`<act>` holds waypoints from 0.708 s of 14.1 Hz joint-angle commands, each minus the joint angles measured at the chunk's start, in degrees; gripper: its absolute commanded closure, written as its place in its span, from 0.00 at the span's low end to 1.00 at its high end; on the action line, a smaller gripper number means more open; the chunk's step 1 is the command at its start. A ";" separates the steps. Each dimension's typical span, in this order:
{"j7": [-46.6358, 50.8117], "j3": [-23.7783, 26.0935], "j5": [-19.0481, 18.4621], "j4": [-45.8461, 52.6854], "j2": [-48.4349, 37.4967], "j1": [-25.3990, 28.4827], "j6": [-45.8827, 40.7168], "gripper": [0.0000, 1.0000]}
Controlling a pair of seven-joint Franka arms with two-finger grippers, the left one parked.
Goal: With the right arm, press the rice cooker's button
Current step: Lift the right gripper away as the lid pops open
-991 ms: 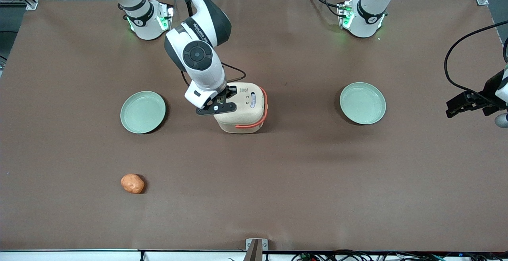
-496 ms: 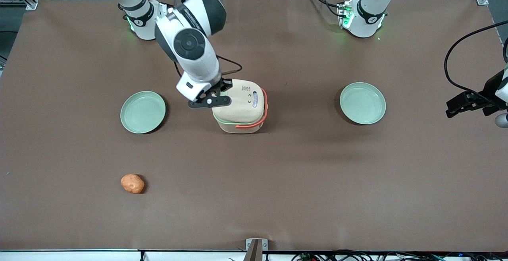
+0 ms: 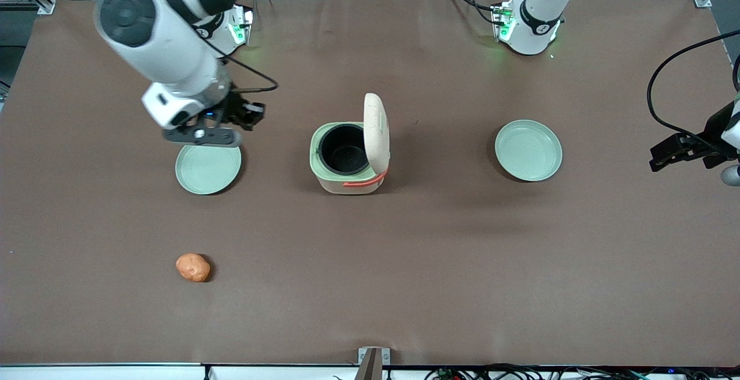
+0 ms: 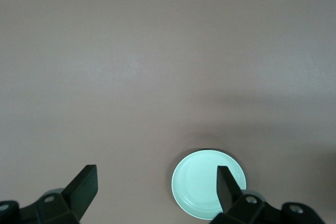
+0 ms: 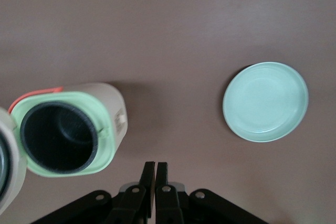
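1. Cream and pale green are the colours of the rice cooker point(image 3: 347, 157), which is placed near the middle of the brown table point(image 3: 404, 264).
2. Its lid point(image 3: 376, 131) is seen standing upright, on the side toward the parked arm's end, and the black inner pot point(image 3: 344, 148) is exposed inside the pale green rim.
3. An orange-red handle point(image 3: 364, 182) is seen on the side of the cooker nearer to the front camera.
4. The right arm point(image 3: 167, 39) is raised above the table toward the working arm's end, well apart from the cooker.
5. The tool point(image 5: 155, 174) is held above the table, just over the farther edge of a pale green plate point(image 3: 208, 163); its fingers are slightly apart and nothing is held between them.
6. A second pale green plate point(image 3: 528, 150) is placed toward the parked arm's end of the table.
7. A small orange lump point(image 3: 193, 267) is lying nearer to the front camera than the first plate.
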 commanded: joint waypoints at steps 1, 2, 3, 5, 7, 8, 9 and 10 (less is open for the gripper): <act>-1.35 0.88 -0.62 -1.04 -3.21 -7.80 -2.31 0.87; -2.66 0.88 -0.62 -1.04 -4.01 -10.00 -3.19 0.84; -4.42 0.88 -0.62 -1.04 -4.62 -12.89 -3.72 0.73; -7.15 0.88 -0.62 -1.04 -5.68 -17.56 -3.73 0.36; -10.56 0.79 -2.10 -0.95 -6.73 -19.77 -3.99 0.00; -14.59 0.79 -4.02 -1.03 -7.35 -20.39 -4.34 0.00; -18.63 0.79 -4.83 -0.95 -7.70 -21.52 -4.87 0.00; -20.94 0.79 -4.83 -0.95 -7.79 -22.93 -4.96 0.00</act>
